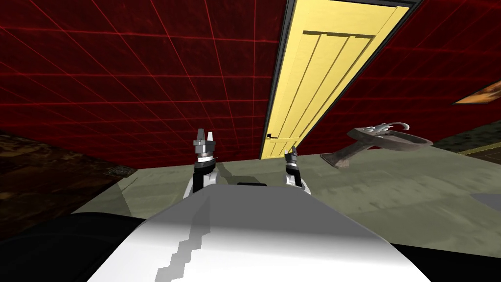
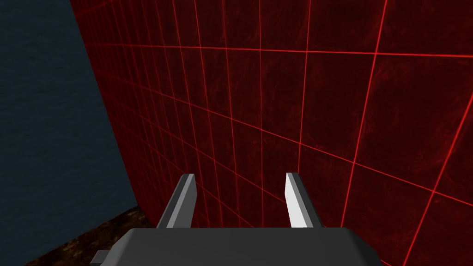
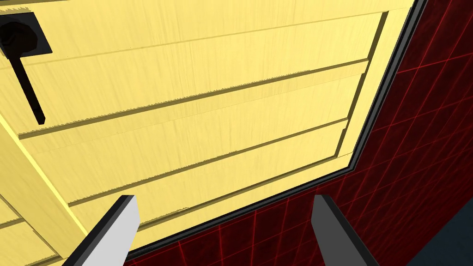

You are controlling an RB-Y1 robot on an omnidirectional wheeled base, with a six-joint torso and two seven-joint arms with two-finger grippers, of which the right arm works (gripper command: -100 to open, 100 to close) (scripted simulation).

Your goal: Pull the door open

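Observation:
A yellow panelled door (image 1: 318, 78) stands shut in a dark frame, set in a red-gridded dark wall. Its small black lever handle (image 1: 269, 136) sits low on the door's left edge in the head view. In the right wrist view the same door (image 3: 208, 101) is close, with the black handle (image 3: 25, 69) off to one side of the fingers. My right gripper (image 1: 293, 151) is open, a short way in front of the door, with nothing between its fingers. My left gripper (image 1: 204, 135) is open too, facing the red wall (image 2: 300, 115) left of the door.
A pedestal sink (image 1: 379, 139) with a tap stands against the wall right of the door. The grey-green floor (image 1: 391, 186) lies between me and the door. A picture frame (image 1: 482, 93) hangs far right. A dark brown wall stands to the left.

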